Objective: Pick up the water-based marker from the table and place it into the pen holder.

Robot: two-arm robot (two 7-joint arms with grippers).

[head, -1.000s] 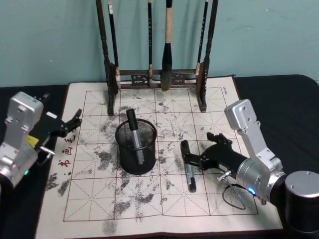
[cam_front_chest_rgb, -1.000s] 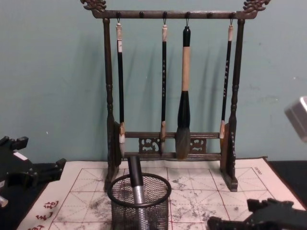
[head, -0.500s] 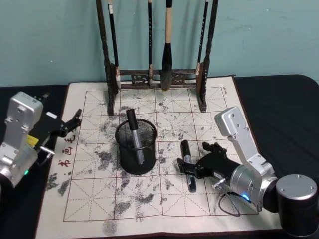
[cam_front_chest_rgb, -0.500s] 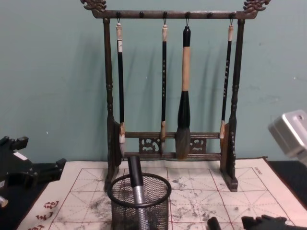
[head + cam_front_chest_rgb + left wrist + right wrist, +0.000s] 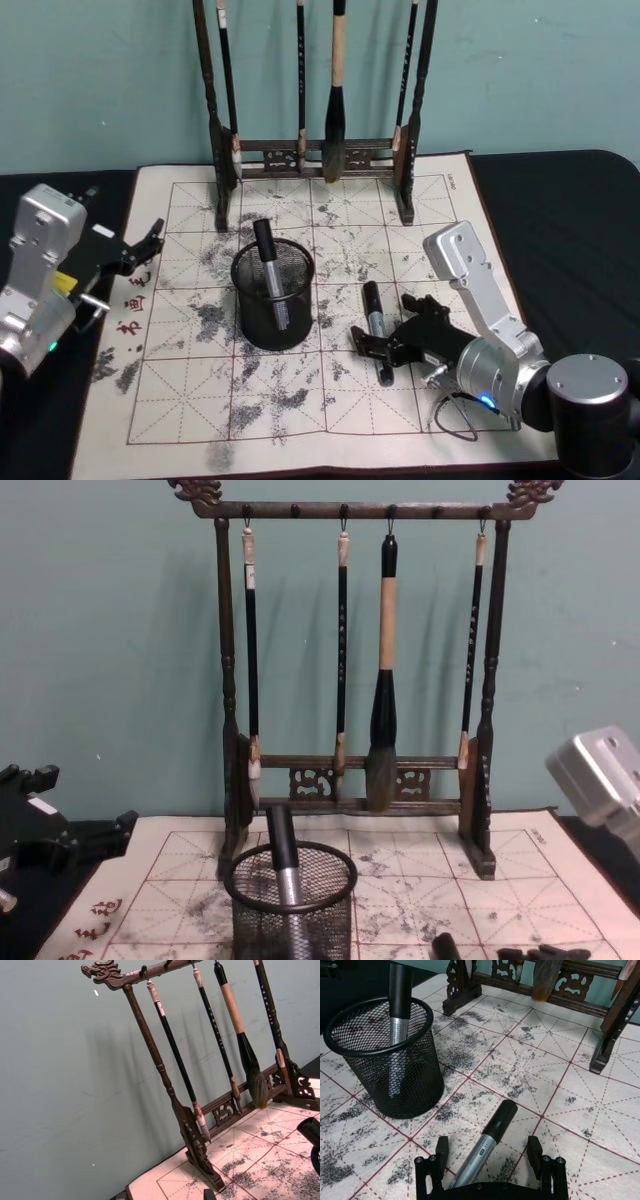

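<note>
right gripper (image 5: 487,1151) low on the mat (image 5: 190,400), fingers spread wide either side of the marker (image 5: 373,308) — no grip on it. The marker lies flat just right of the pen holder (image 5: 273,300). left gripper (image 5: 148,243) parked at the mat's left edge, fingers apart.

Marker (image 5: 374,315): grey barrel, black cap, lying flat on the stained white mat (image 5: 200,390) of the table (image 5: 560,200), cap pointing away from the robot. Pen holder (image 5: 250,315): black mesh cup, upright, near the marker's left, apart. Inside leans a second marker (image 5: 268,265), apparently alike.
</note>
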